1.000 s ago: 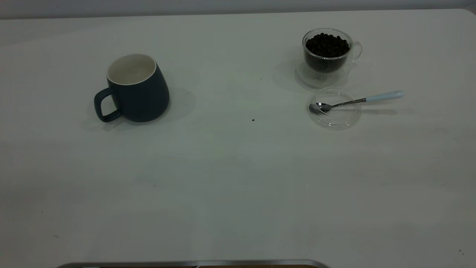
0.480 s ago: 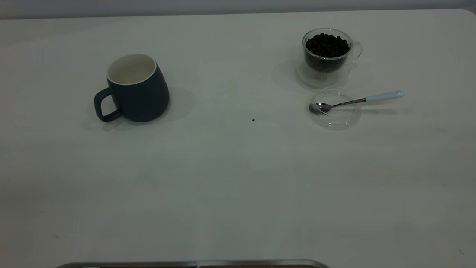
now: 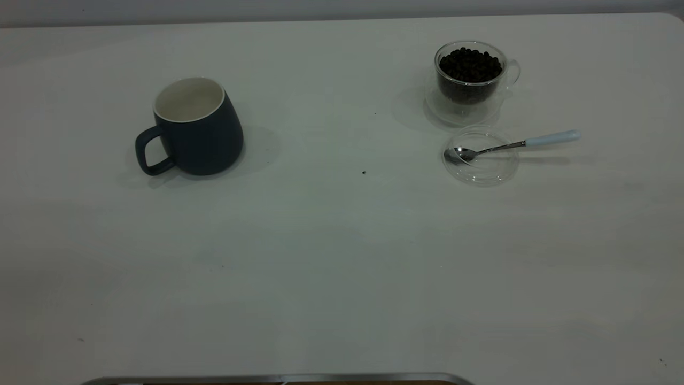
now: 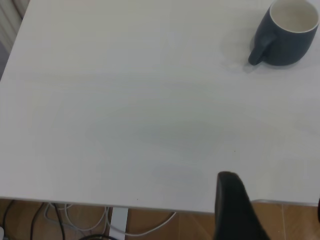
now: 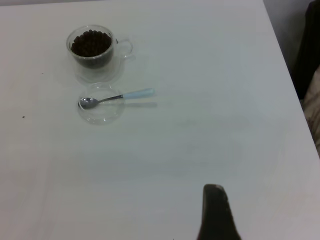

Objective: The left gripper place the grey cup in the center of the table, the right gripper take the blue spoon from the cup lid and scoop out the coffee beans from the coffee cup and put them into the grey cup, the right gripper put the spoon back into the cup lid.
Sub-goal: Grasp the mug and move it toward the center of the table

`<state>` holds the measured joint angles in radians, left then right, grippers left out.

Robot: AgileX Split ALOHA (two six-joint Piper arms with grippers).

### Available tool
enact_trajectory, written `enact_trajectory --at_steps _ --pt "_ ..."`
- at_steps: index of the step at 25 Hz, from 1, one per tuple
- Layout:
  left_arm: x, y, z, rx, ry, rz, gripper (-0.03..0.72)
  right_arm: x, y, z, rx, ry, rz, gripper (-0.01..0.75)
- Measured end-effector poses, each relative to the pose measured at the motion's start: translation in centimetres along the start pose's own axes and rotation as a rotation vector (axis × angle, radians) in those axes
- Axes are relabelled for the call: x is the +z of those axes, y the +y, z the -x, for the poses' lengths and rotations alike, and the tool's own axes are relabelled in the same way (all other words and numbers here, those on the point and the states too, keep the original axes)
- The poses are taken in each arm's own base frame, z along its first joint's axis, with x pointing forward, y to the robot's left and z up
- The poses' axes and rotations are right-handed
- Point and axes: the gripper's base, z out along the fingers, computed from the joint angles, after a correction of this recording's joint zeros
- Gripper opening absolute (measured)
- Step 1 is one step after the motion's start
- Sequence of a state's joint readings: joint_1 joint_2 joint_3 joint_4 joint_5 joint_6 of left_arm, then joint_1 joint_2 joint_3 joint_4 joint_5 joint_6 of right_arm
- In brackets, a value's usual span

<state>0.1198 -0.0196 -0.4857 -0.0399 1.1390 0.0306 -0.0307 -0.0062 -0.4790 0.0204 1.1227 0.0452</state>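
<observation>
- Left wrist view is showing only 1 dark finger of the left gripper (image 4: 235, 210) at the near table edge, well apart from the grey cup (image 3: 195, 125); its spread I cannot tell.
- Right wrist view is likewise showing 1 finger of the right gripper (image 5: 216, 212); same doubt.
- Blue spoon (image 3: 513, 144) is lying with its bowl in the clear cup lid (image 3: 481, 158), handle overhanging; a clumsy pinch is likely tipping it.
- Coffee cup (image 3: 470, 80) is sitting just beside the lid, risking a knock and spilled beans.
</observation>
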Motion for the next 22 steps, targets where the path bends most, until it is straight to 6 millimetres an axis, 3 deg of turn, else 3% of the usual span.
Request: enact_trajectory --at_steps 22 --pt "0.19 0.43 0.23 -0.010 0.017 0.046 0.466 0.00 0.00 0.00 0.000 0.000 0.000 0.548"
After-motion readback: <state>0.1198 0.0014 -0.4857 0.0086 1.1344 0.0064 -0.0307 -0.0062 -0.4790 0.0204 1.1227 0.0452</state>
